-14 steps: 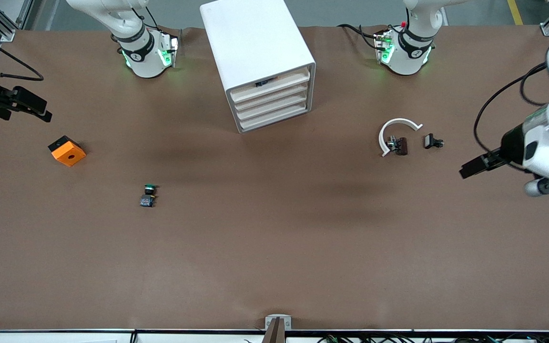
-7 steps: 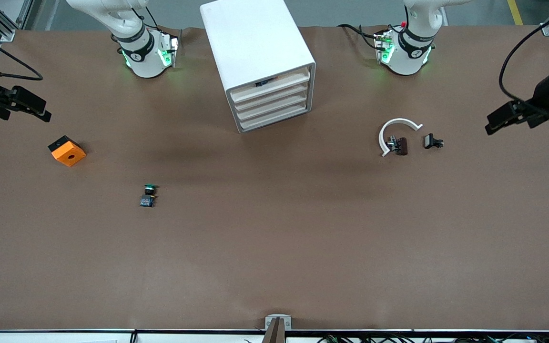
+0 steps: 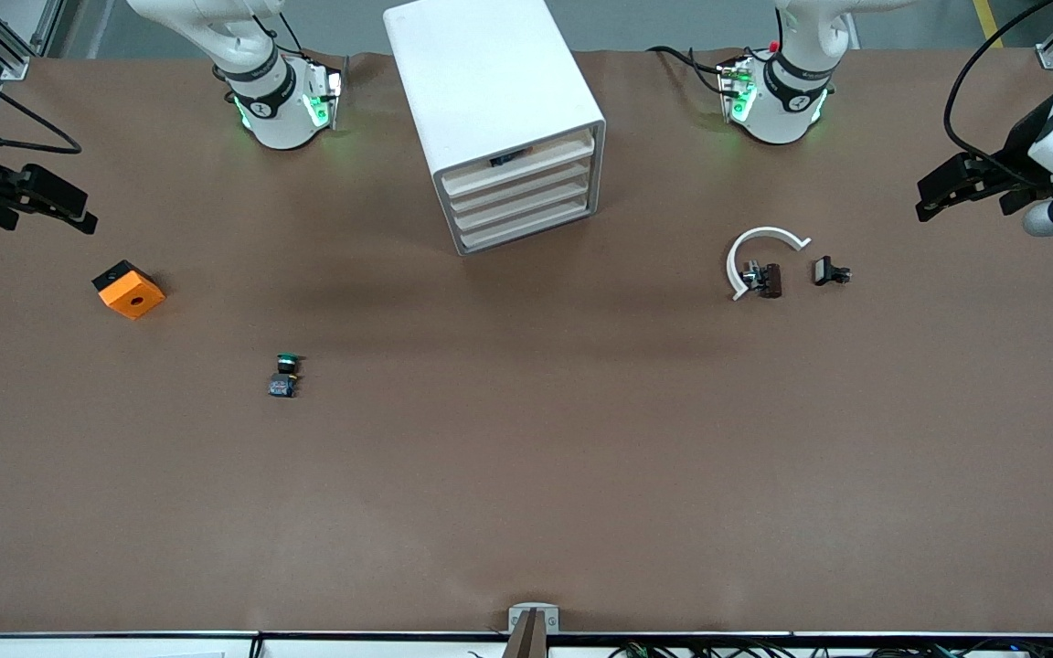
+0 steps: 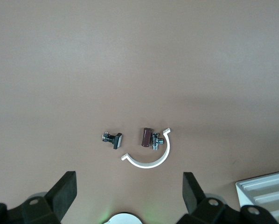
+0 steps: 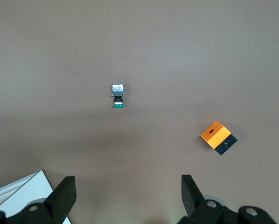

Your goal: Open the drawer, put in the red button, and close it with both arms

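Observation:
The white drawer cabinet [image 3: 499, 100] stands between the two arm bases, and all its drawers look pushed in. A small dark thing [image 3: 508, 160] shows in the slot above the top drawer. No red button shows in any view. My left gripper [image 3: 938, 187] is open and empty, up over the left arm's end of the table; in the left wrist view [image 4: 129, 193] nothing lies between its fingers. My right gripper [image 3: 60, 206] is open and empty over the right arm's end of the table, as the right wrist view [image 5: 128, 193] shows.
A green-capped button [image 3: 284, 373] lies on the table, also in the right wrist view [image 5: 117, 96]. An orange cube [image 3: 129, 290] lies near my right gripper. A white curved piece [image 3: 760, 247], a brown part [image 3: 769, 280] and a black clip [image 3: 830, 271] lie near the left arm's base.
My left gripper has swung up and back toward the robots' side of the table, at the left arm's end. The right gripper has barely moved.

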Controlling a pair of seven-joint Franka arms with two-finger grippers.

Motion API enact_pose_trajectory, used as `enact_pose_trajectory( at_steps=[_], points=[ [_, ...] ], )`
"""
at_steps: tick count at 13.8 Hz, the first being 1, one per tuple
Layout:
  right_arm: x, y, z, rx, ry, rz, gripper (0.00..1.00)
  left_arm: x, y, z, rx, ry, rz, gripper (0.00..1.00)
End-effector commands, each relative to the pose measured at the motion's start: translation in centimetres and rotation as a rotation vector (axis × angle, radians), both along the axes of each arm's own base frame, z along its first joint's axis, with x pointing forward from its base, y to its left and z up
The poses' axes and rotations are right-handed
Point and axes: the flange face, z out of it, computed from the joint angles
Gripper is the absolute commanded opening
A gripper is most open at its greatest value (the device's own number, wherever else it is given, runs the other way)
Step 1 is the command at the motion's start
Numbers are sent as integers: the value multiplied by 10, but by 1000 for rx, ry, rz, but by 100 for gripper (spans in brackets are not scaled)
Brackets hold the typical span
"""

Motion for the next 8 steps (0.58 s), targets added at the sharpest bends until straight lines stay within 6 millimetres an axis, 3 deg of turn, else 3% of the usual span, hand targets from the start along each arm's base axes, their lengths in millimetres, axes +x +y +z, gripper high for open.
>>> enact_pose_trajectory(
  at_steps=[1,8],
  points=[
    [1,-3,7,-17,-7,-1,100,-9,8,5,4,-3,-41,100],
    [1,-3,8,-17,-9,-1,100,-4,11,4,3,-1,-38,100]
  ],
)
